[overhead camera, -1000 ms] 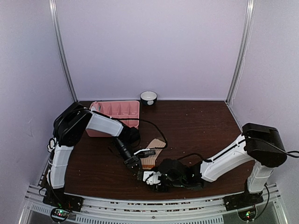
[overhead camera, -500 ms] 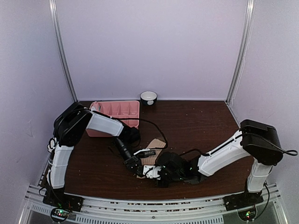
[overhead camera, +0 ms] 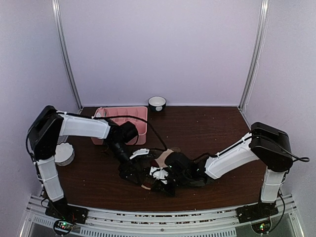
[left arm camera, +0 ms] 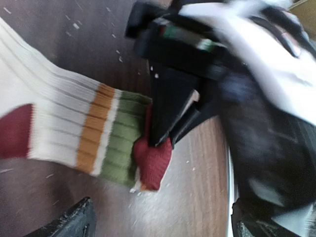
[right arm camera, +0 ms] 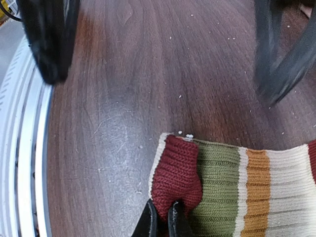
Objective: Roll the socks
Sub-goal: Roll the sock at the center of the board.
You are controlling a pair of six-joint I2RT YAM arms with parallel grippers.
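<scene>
Left arm: since 1 second ago its elbow has swung far out to the left, uncovering a white round thing [overhead camera: 64, 153]. The left gripper [left arm camera: 163, 221] has risen a little by the sock, jaws wide apart, 1 finger at each side of its own view, holding nothing.
Right arm: it has stayed at the sock [right arm camera: 237, 190] near the front edge. The right gripper [right arm camera: 162, 220] now has its jaws together on the sock's maroon end.
Sock: 1 striped sock, cream with orange and green bands, lies flat on the table [overhead camera: 212, 128] between the 2 grippers, near the front. Only the maroon end is bunched. A second sock shows in no view.
Meaning: the grip for the first turn looks made, but no roll is formed yet, so most of the task is likely ahead.
Near edge: the white rail [right arm camera: 22, 148] runs close beside the pinched end, so rolling should go away from it, along the sock.
Crowding: the left fingers stand just beside the right gripper, and a turn of the wrist could knock them.
Open room: bare wood lies to the right and back. The pink tray [overhead camera: 126, 114] and a cup [overhead camera: 157, 102] sit well apart at the rear.
</scene>
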